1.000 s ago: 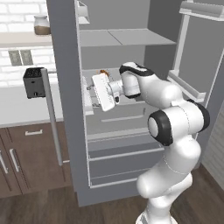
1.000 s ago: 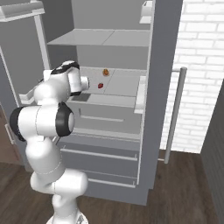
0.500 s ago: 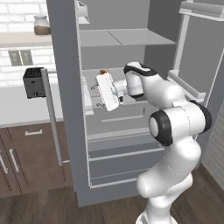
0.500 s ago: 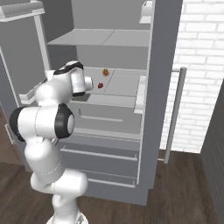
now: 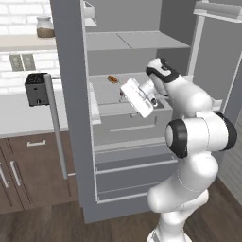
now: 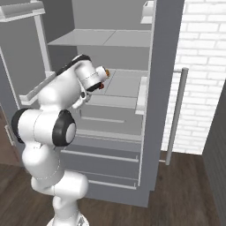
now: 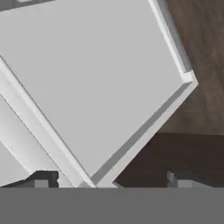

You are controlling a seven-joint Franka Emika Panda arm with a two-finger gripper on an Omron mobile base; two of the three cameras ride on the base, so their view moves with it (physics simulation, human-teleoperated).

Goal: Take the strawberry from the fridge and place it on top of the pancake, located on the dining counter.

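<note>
Inside, gripper (image 7: 109, 180) released, fingers spread wide over a pale fridge (image 5: 71, 118) shelf edge, doors open, small red strawberry (image 6: 101, 86) on the middle shelf just beyond the wrist, black toaster (image 5: 37, 89) on the side counter (image 5: 19, 116)

A: From the left base view we look forward and down from behind the arm, which rises at the lower right of the frame; the open fridge (image 5: 127, 94) fills the centre, a toaster (image 5: 37, 89) at the left edge.

B: From the right base view we face that same fridge (image 6: 114, 92) from the other side, arm at the lower left. Both views share its 2 open doors and shelves.

A: The hand view sits very near a pale grey panel (image 7: 87, 78), rolled diagonally, dark floor (image 7: 192, 144) at the right.
</note>
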